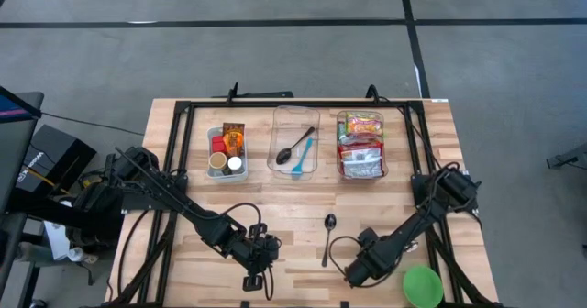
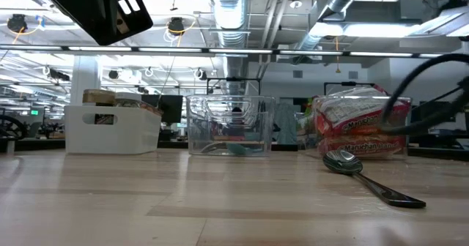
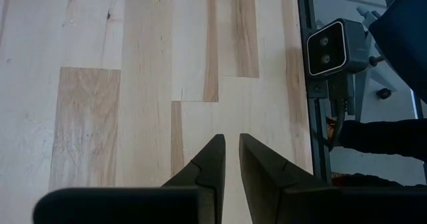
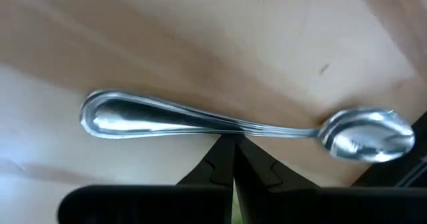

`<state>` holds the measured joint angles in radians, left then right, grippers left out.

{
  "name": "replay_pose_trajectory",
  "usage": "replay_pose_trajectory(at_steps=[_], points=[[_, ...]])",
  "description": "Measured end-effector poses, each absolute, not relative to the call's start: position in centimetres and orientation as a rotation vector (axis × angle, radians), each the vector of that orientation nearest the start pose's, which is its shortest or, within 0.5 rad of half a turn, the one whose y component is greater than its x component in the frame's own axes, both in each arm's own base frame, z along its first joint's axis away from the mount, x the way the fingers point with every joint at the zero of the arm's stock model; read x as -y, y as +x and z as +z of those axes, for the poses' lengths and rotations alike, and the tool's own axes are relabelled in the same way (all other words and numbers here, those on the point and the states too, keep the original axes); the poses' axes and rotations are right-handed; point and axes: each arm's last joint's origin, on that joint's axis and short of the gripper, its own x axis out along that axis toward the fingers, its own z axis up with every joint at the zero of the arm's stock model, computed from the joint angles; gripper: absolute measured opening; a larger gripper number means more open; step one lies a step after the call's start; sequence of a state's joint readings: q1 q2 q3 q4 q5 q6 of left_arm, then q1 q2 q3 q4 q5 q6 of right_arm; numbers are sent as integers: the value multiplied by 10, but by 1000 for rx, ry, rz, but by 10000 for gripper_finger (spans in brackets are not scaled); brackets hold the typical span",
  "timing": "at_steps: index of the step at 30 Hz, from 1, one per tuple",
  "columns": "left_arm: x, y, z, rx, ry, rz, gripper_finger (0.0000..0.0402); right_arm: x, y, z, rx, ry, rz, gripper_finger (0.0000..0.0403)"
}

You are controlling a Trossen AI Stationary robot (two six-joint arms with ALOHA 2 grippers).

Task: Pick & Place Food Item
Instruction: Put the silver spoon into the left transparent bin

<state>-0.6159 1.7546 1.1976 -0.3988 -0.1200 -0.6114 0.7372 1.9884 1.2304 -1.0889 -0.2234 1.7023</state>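
High view: left gripper [image 1: 255, 279] low at bottom centre, arm stretched in from the left; right gripper [image 1: 354, 273] low at bottom right of centre, beside a green bowl [image 1: 423, 285]. Metal spoon [image 1: 327, 236] lying loose on the wooden surface [image 1: 293, 198] between both arms, bare boards around it; three bins along the upper edge, snack packets bin [image 1: 360, 145] at right. Low view: spoon at right, bowl end raised slightly. Left wrist view: fingers [image 3: 212, 167] narrowly parted, pinching nothing, near the surface edge. Right wrist view: fingers [image 4: 223, 159] pressed together, empty, just short of the spoon handle.
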Motion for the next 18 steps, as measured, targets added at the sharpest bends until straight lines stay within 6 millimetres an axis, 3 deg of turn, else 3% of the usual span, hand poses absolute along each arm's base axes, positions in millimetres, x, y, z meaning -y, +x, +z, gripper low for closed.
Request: replay_pose_trajectory(at_steps=[18], points=[[207,299,206,-993,-212,-165,40,-174,263,129,-1647,709,-1116,0]])
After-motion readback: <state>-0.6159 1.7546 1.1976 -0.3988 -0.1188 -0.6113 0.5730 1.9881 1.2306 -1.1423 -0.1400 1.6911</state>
